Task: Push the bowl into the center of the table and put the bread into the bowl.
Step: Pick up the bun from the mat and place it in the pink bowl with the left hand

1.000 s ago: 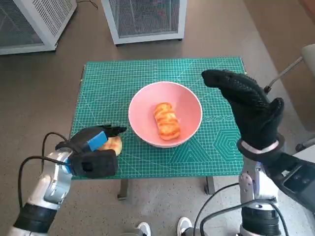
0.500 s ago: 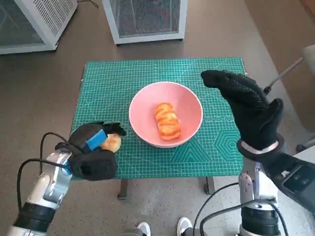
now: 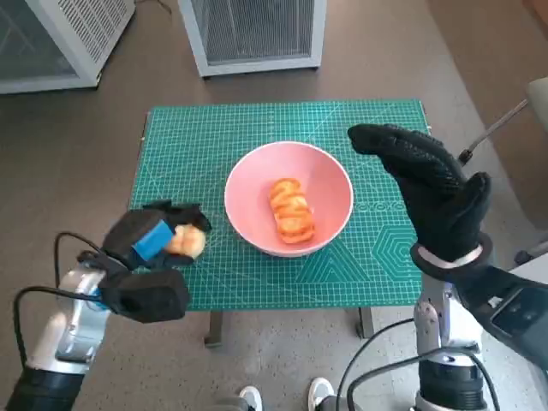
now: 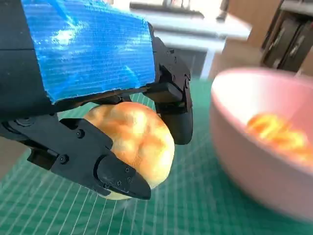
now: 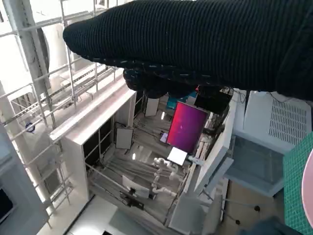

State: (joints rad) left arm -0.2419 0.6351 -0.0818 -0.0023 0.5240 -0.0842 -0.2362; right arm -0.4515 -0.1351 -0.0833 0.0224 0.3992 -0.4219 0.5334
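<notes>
Pink bowl (image 3: 288,199) mid-table w/ bread inside (image 3: 290,210); 2nd bread (image 4: 131,142) gripped.

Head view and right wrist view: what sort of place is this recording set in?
Most likely a robotics lab or workshop, not a home. A green cutting mat covers the small table, white perforated metal cabinets stand on the bare floor behind it, and the right wrist view shows metal racking and equipment.
</notes>
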